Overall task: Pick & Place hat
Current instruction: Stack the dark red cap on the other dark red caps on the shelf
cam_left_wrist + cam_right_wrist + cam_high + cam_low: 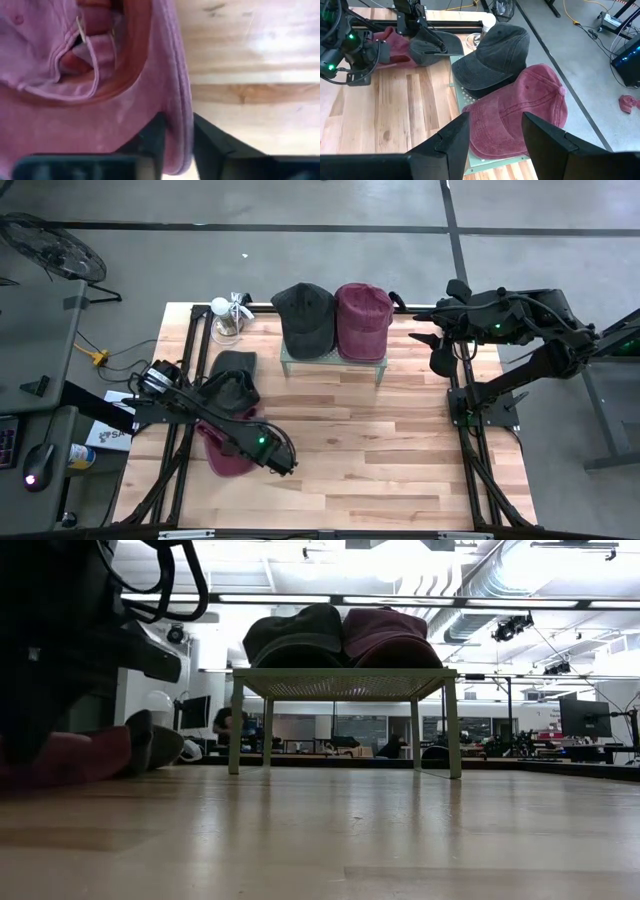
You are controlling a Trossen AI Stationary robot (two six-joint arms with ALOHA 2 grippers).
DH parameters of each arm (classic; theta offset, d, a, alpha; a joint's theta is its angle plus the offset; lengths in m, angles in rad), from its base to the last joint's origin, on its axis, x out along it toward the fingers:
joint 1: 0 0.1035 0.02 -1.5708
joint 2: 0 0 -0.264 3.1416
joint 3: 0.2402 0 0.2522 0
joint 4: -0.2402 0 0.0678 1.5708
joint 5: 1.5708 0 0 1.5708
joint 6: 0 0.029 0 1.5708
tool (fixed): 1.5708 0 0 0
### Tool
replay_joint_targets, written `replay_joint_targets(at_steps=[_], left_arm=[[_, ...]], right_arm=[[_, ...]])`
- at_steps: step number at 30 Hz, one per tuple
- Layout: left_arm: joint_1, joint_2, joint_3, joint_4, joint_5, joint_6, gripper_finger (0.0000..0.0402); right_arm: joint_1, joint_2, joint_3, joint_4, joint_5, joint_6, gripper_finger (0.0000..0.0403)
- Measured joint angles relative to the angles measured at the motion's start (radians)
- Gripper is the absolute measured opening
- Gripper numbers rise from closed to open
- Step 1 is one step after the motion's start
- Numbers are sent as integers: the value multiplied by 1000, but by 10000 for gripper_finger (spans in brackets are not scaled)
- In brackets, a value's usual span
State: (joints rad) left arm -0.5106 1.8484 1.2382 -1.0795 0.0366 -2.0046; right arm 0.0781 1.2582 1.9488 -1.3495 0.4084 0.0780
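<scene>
maroon hat (pixel 222 452) half under left arm; left claw (pixel 178 145) cropped

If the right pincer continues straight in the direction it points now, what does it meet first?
Probably the maroon hat on the green rack: the open right pincer frames its brim, though depth is unclear.

We've got open tabletop (pixel 400 450) right of the left gripper (pixel 177 145); a dark cap (pixel 232 380) crowds its far side.

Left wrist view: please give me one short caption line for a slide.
Left gripper with its jaws closed on the edge of a maroon hat lying on the wooden table.
</scene>
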Motion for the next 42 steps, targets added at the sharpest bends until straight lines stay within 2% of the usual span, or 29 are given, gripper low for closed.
replay_joint_targets(at_steps=[4,8,13,18,23,27,34,42], left_arm=[[0,-3,2,-4,41,47,17],[0,-14,5,4,89,127,17],[-1,-31,97,33,82,294,8],[0,-30,225,38,-21,499,8],[0,-29,359,0,-173,735,7],[0,-29,493,-26,-224,916,7],[0,-29,740,-37,-300,1165,7],[0,-29,970,-89,-501,1383,7]], right_arm=[[0,0,0,0,0,0,172],[0,0,0,0,0,0,172],[0,0,0,0,-1,0,172],[0,0,0,0,-26,-14,172],[0,0,0,0,-62,-42,172],[0,0,0,0,-92,-69,172],[0,0,0,0,-180,-129,166],[0,0,0,1,-299,-166,156]])
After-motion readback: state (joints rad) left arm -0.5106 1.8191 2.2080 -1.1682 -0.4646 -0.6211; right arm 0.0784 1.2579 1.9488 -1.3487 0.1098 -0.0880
